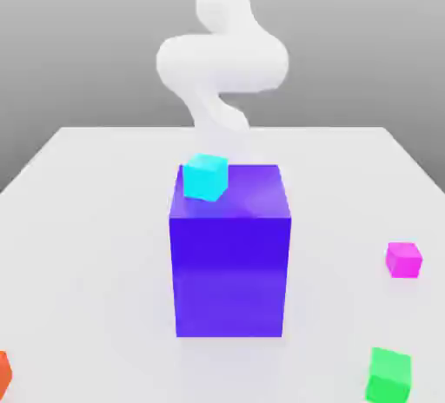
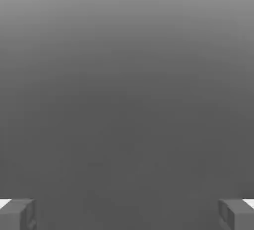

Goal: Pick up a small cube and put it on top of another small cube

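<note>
A small cyan cube [image 1: 206, 176] rests on the top face of a big blue block [image 1: 229, 254], near that face's far corner on the exterior view's left. A small magenta cube [image 1: 404, 259] lies on the white table at the exterior view's right, a small green cube [image 1: 388, 376] nearer the front on the same side, and an orange-red cube [image 1: 3, 373] is cut off at the front left edge. The white arm [image 1: 222, 62] curls up behind the block. In the hand view my gripper [image 2: 127, 215] is open, its grey fingertips [image 2: 17, 214] wide apart with nothing between them.
The white table [image 1: 87, 219] stretches around the blue block, which stands tall in the middle. The hand view looks onto a plain grey background.
</note>
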